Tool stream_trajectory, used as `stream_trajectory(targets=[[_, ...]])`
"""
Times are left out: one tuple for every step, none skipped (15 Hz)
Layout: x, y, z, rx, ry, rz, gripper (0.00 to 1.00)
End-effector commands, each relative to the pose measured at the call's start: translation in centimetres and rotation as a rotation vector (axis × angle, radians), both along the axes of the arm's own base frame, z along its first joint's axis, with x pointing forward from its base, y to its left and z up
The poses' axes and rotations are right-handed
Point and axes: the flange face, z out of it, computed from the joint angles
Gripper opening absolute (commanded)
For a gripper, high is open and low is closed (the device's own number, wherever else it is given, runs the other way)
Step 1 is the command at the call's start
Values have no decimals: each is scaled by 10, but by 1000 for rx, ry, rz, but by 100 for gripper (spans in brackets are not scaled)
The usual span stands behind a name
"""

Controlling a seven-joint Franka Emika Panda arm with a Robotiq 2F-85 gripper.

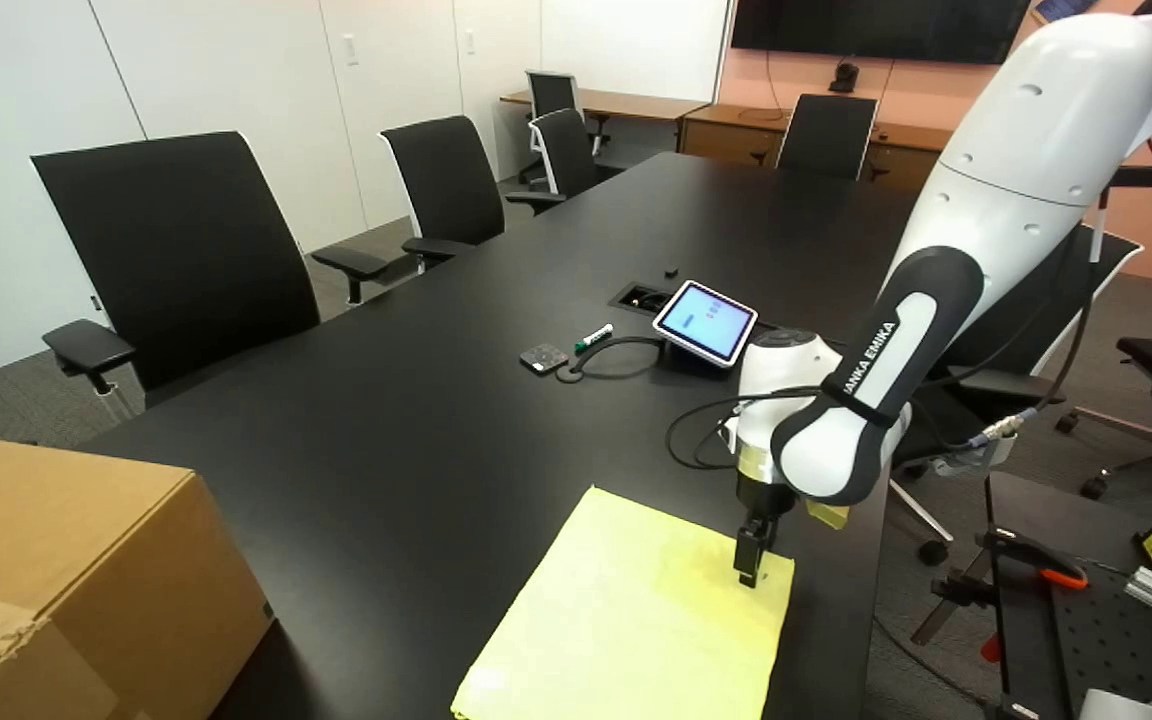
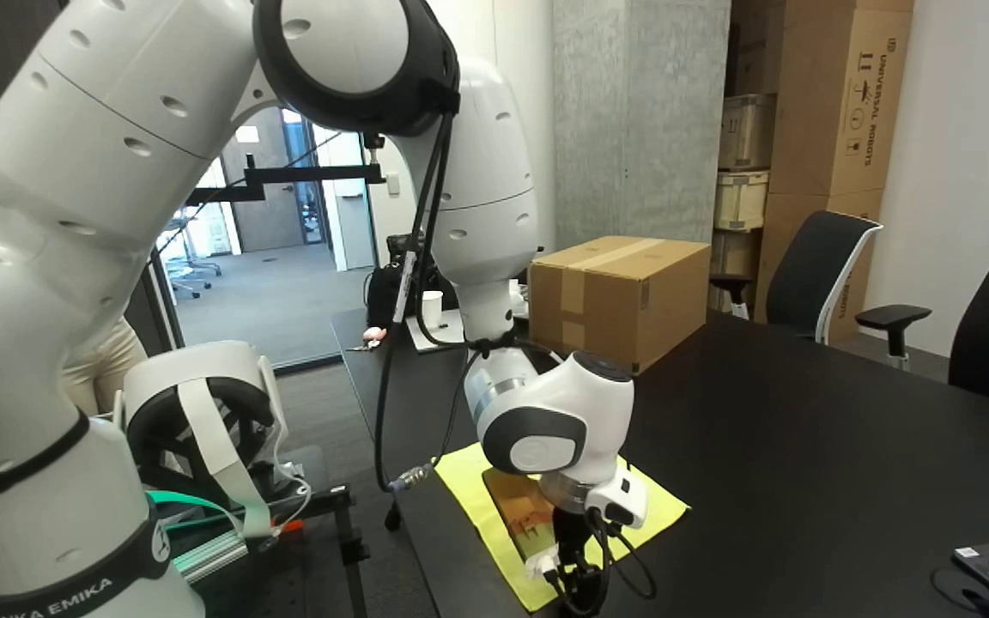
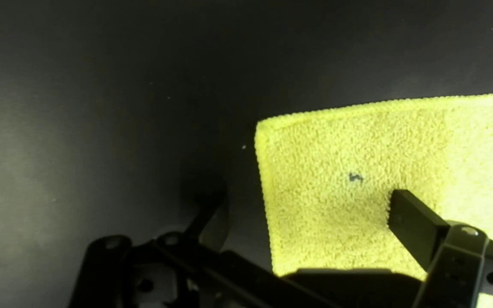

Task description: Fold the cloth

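The pale yellow cloth [image 1: 626, 620] lies spread out on the black table, its near edge running out of frame. It also shows under the arm in an exterior view [image 2: 464, 485]. In the wrist view one corner of the cloth [image 3: 336, 145] lies flat, with a small dark mark near it. My gripper [image 1: 751, 570] points down at the cloth's edge near that corner. In the wrist view the gripper [image 3: 308, 199] is open, one finger over the cloth and the other over bare table beyond its edge. Nothing is held between the fingers. The gripper [image 2: 580, 584] is partly hidden by cables.
A brown cardboard box [image 1: 136, 600] stands on the table beside the cloth. A tablet on a stand [image 1: 706, 322], a green-capped marker [image 1: 594, 337] and a small dark device [image 1: 543, 358] lie farther along. A cart with tools [image 1: 1086, 600] stands past the table edge. Chairs surround the table.
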Motion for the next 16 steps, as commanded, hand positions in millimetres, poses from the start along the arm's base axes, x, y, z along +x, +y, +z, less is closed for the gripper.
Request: stream_trajectory(targets=[[7,12,2,-12,24,56,100],[9,14,3,-11,30,62,100],[10,16,4,-9,35,66,98],[12,17,4,-7,44,66,89],[13,18,6,-4,54,62,75],[15,19,6,-3,61,62,68],[17,19,7,0,67,62,61],[18,19,9,5,78,61,53],[20,19,10,6,85,59,45],[21,19,12,7,93,59,38],[22,19,13,11,102,58,29],[23,19,16,10,111,57,23],[24,19,18,4,118,56,14],[25,20,22,3,126,52,9],[28,21,27,9,130,48,6],[30,22,31,9,133,49,3]])
